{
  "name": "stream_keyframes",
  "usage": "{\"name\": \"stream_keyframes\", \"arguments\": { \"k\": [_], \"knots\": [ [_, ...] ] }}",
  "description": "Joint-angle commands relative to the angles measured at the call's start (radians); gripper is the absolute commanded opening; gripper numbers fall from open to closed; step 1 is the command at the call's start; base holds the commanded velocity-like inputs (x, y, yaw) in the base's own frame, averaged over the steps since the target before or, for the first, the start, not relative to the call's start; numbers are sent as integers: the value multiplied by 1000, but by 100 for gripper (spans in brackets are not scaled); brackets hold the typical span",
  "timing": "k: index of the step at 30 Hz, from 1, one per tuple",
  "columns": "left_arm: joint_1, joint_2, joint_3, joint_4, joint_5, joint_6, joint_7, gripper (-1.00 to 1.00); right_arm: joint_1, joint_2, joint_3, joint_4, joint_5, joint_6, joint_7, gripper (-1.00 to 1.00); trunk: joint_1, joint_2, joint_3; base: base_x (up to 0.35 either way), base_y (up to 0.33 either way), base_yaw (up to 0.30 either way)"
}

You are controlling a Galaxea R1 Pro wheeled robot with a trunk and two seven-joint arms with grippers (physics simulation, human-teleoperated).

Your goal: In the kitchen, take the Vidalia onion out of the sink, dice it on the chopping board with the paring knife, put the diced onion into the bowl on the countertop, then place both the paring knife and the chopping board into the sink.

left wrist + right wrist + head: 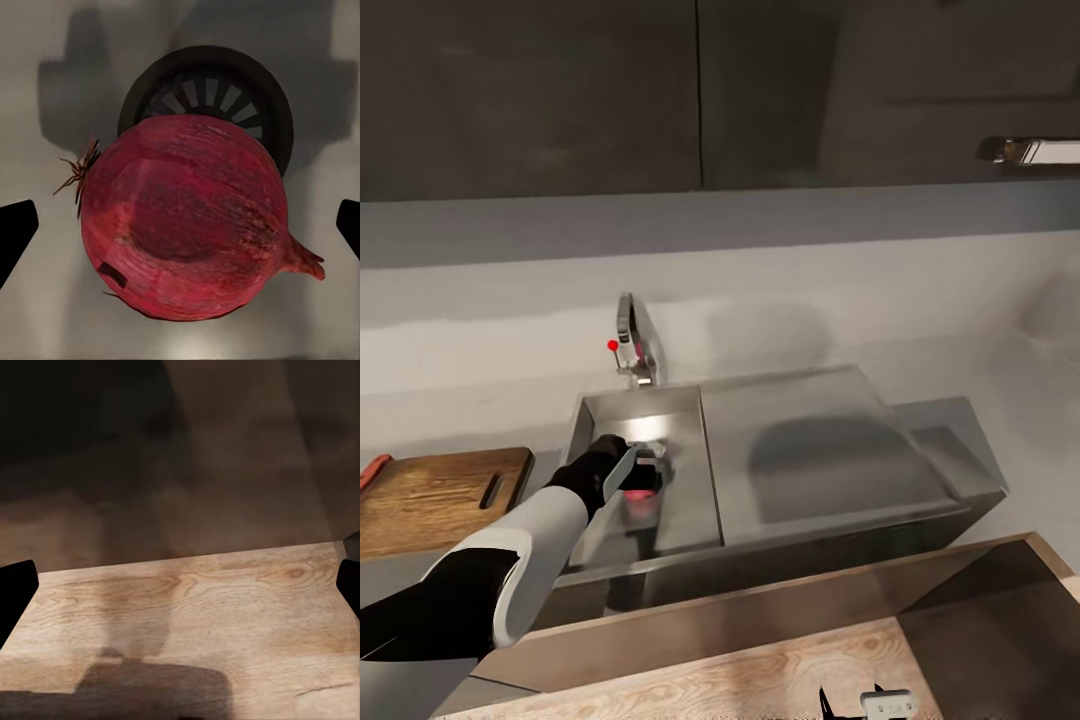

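Note:
A dark red onion point(184, 217) lies on the floor of the sink point(690, 410), half over the round dark drain point(206, 94). My left gripper point(180, 229) is open just above it, one black fingertip point(15, 236) on each side and neither touching it. From the head view my left gripper point(637, 470) reaches down into the basin over the onion point(641, 493). The chopping board point(440, 495) rests on the countertop point(480, 415) left of the sink, with the paring knife's reddish handle point(372, 468) at its far-left edge. My right gripper point(875, 705) hangs open, low at the front. The bowl is out of view.
The curved tap with its red knob point(626, 345) stands behind the basin. The flat drainboard point(810, 450) stretches right of it. Dark wall cabinets point(660, 90) hang above. Under my right gripper point(180, 592) lies light wooden flooring point(195, 615).

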Motion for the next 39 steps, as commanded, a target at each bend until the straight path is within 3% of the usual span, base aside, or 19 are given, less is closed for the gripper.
{"name": "stream_keyframes", "arguments": {
  "k": [1,12,22,23,39],
  "knots": [
    [-1,0,-3,-1,5,5,6,100,-1,-2,8,0,-10,-3,-8,100,0,-2,-3,0,0,0],
    [0,0,-3,-1,5,5,6,100,-1,-2,9,0,-10,-4,-8,100,0,-2,-21,0,0,0],
    [-1,1,-3,-3,2,6,8,100,-1,-6,9,0,-6,-6,-1,100,0,-2,-24,0,0,0],
    [-1,1,-3,-3,2,6,9,-100,-1,-6,9,0,-6,-6,-2,100,0,-2,-24,0,0,0],
    [0,1,-3,-6,2,6,10,-100,-1,-5,6,0,-8,-5,-7,100,0,-2,-20,0,0,0]
  ]
}}
